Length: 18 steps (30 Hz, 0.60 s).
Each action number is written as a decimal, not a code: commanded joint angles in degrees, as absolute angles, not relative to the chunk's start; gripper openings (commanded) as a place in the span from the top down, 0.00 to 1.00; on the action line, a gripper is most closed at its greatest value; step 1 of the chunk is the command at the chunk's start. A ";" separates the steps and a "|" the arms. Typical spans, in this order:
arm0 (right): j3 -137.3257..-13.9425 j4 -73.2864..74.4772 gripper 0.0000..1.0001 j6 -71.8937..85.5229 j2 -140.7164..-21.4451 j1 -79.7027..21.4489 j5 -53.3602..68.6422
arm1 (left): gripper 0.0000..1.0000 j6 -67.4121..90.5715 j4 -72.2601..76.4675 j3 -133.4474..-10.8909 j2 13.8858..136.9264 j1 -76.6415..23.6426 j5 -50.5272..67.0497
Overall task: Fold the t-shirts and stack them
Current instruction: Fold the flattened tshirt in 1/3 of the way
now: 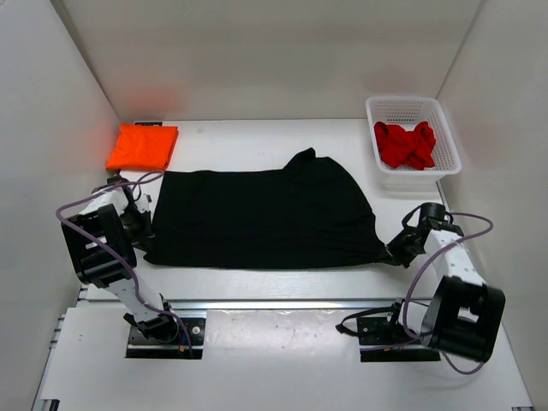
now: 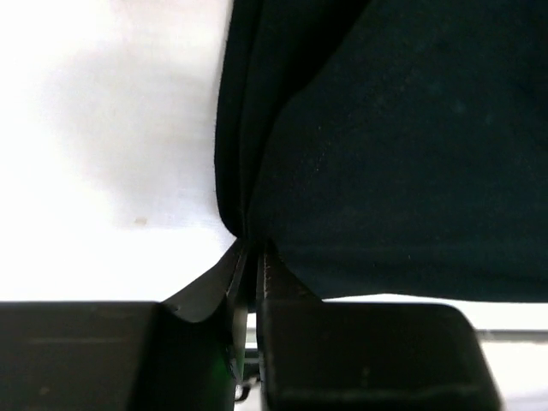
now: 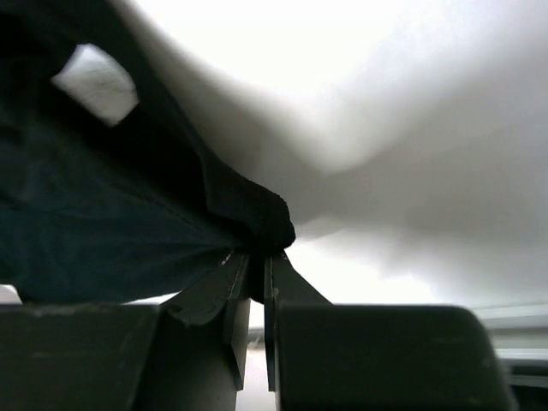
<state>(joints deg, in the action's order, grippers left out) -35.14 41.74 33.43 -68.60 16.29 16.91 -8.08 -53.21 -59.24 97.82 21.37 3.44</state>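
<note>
The black t-shirt (image 1: 257,218) lies spread across the middle of the bench (image 1: 257,141). The left pincer (image 2: 251,250) is closed on a thin fold at its lower-left edge, and the right pincer (image 3: 257,261) is closed on a bunched wad at its lower-right corner. The thin left bite may slip if the arms pull apart, and uneven lifting would skew the fold. The folded orange t-shirt (image 1: 141,146) sits upper left, and the red t-shirt (image 1: 407,144) lies crumpled in the basket (image 1: 411,109) upper right.
</note>
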 commanded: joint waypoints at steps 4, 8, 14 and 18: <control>-34.03 53.25 1.00 36.02 -59.25 16.87 16.08 | 0.84 -16.69 -60.90 -59.51 92.56 21.54 -1.39; -36.03 57.81 1.00 36.65 -57.22 18.09 15.03 | 0.81 -16.00 -61.43 -56.69 90.44 20.75 -3.08; -38.05 63.45 0.71 36.30 -51.60 19.42 14.41 | 0.18 -13.28 -60.65 -55.64 88.07 21.71 -14.38; -44.18 66.09 0.58 35.95 -51.67 19.25 10.56 | 0.01 -11.16 -55.73 -56.77 82.98 22.15 -24.51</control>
